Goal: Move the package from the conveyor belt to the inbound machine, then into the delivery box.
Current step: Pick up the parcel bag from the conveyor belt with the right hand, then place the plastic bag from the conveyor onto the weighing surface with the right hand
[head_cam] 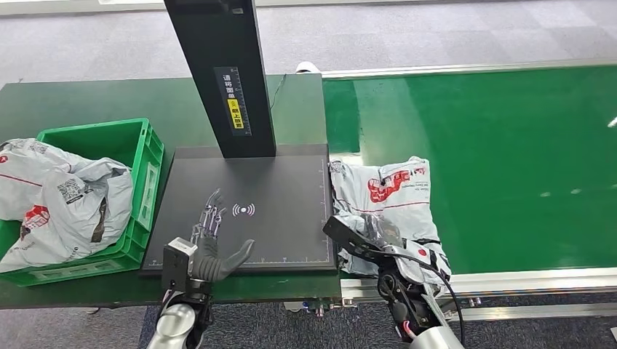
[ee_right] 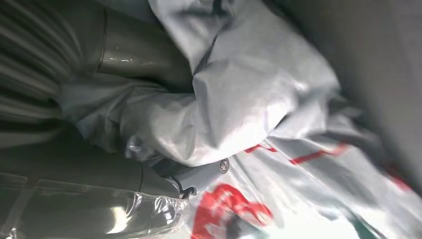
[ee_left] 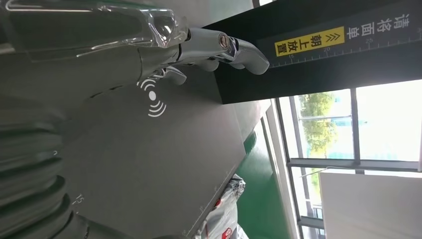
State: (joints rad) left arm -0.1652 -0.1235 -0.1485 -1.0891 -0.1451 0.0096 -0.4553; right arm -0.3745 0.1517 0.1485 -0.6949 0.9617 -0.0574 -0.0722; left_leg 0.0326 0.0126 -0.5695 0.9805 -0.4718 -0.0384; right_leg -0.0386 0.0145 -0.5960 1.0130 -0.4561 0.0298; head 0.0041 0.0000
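The grey package [head_cam: 389, 190] with red print lies at the near left end of the green conveyor belt [head_cam: 495, 160], right beside the inbound machine's black plate [head_cam: 284, 182]. My right hand [head_cam: 371, 234] is on the package's near part. In the right wrist view the thumb and fingers [ee_right: 144, 57] close around a bunched fold of the package [ee_right: 259, 99]. My left hand [head_cam: 209, 243] hovers over the plate's near left part, fingers [ee_left: 224, 47] stretched out and apart, holding nothing. The green delivery box [head_cam: 149, 156] stands left of the plate.
The machine's black column [head_cam: 218, 73] rises from the plate's far edge. Grey packages [head_cam: 65, 196] fill the delivery box and spill over its left side. The conveyor's metal rail [head_cam: 524, 280] runs along the near edge on the right.
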